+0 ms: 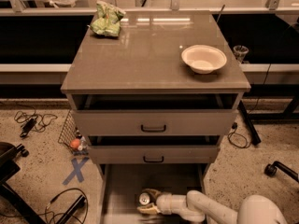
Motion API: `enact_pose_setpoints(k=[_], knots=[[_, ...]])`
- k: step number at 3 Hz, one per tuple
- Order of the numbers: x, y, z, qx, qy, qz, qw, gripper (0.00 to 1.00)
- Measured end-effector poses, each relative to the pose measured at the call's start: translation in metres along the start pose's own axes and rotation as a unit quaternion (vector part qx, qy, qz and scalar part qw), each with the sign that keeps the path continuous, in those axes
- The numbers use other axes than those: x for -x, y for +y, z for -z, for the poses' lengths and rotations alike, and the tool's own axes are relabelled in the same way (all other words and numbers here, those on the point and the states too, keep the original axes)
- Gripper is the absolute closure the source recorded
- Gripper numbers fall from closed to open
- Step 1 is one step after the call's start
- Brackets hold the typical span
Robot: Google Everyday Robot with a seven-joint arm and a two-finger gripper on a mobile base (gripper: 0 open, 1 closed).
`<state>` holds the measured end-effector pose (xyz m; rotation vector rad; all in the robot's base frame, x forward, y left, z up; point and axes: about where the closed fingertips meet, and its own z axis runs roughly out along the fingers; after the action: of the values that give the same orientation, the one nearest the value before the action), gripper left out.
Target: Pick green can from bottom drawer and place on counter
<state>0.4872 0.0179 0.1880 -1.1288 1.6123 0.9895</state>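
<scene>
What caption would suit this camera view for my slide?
Gripper at the green can in the open bottom drawer; bowl and snack bag sit on the counter.

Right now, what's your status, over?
Gripper low in bottom drawer, at the can. Can upright on drawer floor. Bowl and bag on counter, far apart.
</scene>
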Motion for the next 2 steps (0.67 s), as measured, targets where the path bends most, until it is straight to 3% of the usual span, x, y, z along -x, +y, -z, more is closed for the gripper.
enact_pose_setpoints(k=[1,2], knots=[[-0.004,0.001,-0.007,0.006,0.007,-0.002,1.0000,0.64],[0.051,-0.026,0.017,-0.040,0.001,0.036,0.9985,0.96]])
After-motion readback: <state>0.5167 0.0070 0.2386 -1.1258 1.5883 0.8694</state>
